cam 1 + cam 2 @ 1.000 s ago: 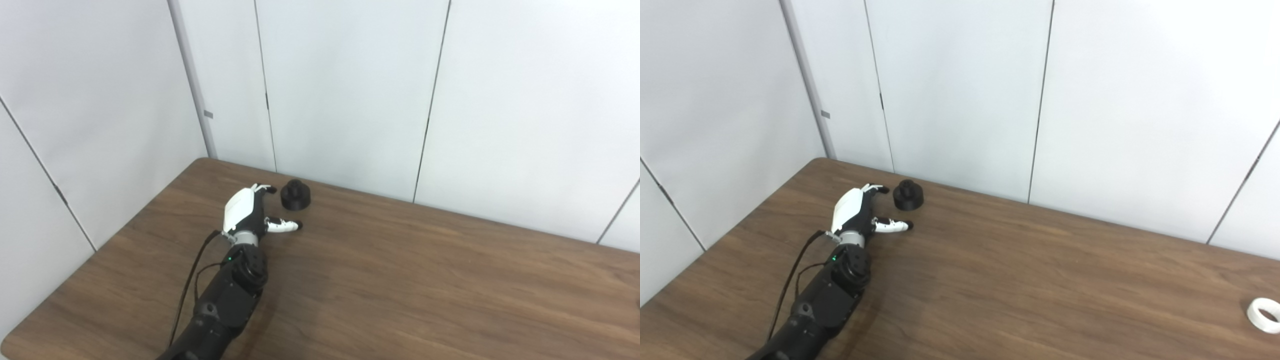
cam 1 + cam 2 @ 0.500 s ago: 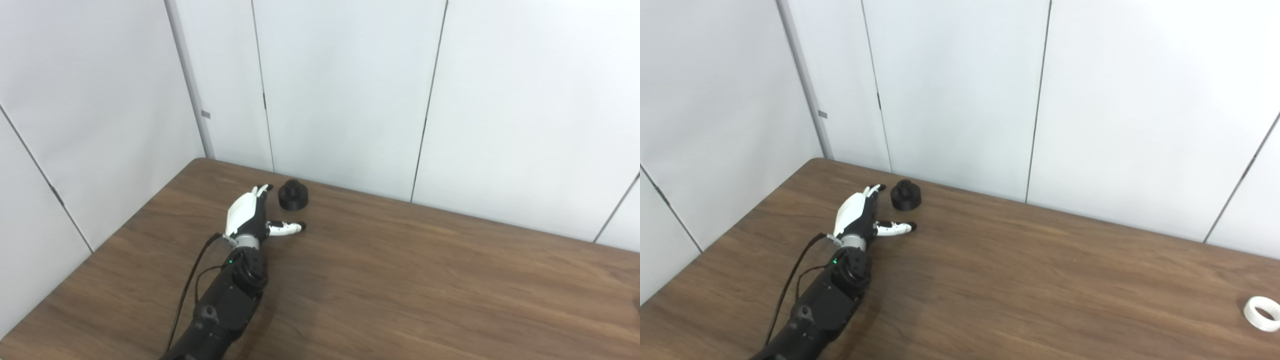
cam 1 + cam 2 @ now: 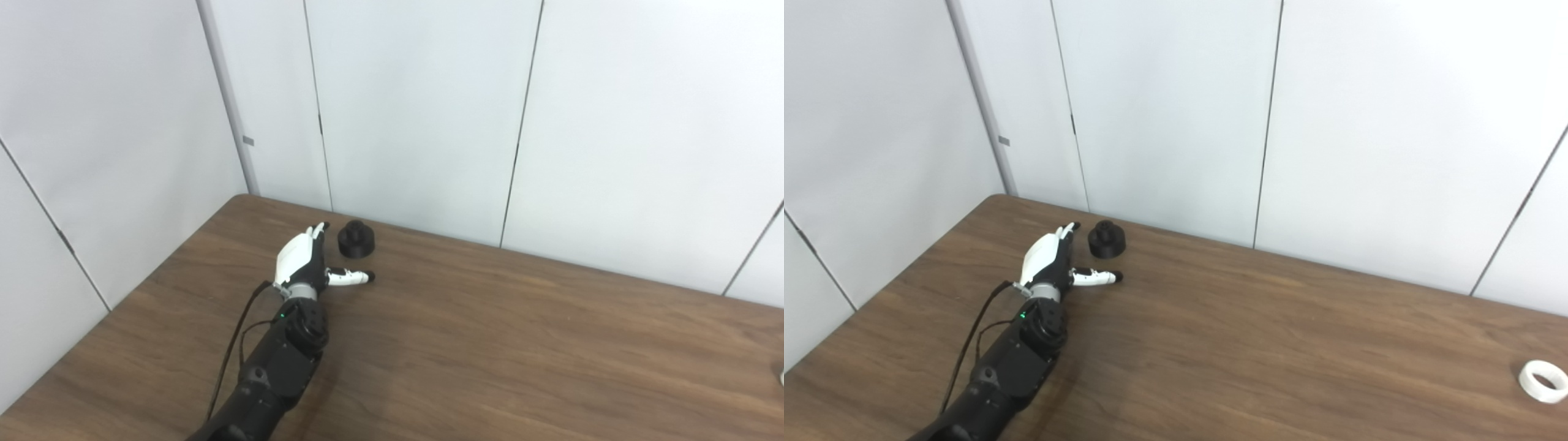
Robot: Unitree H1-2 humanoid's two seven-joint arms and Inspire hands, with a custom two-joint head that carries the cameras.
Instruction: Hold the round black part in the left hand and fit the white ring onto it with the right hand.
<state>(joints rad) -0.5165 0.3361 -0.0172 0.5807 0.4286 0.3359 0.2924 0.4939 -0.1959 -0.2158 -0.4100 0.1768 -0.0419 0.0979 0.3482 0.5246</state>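
The round black part point(image 3: 356, 239) stands on the brown table near its far left edge, close to the wall. My left hand point(image 3: 301, 260) lies just to its left and nearer me, open, with the fingers stretched up beside the part and the thumb point(image 3: 349, 277) pointing right below it. Nothing is held, and a small gap shows between hand and part. The white ring point(image 3: 1543, 381) lies flat at the table's far right, seen whole only in the right eye view. My right hand is out of sight.
The brown wooden table point(image 3: 490, 343) fills the lower picture, with white wall panels point(image 3: 416, 110) right behind the black part. The table's left edge runs diagonally close to my left arm point(image 3: 269, 373).
The camera has drifted a little to the right. My left hand has straightened its fingers and moved slightly closer beside the black part. The part and ring lie where they were.
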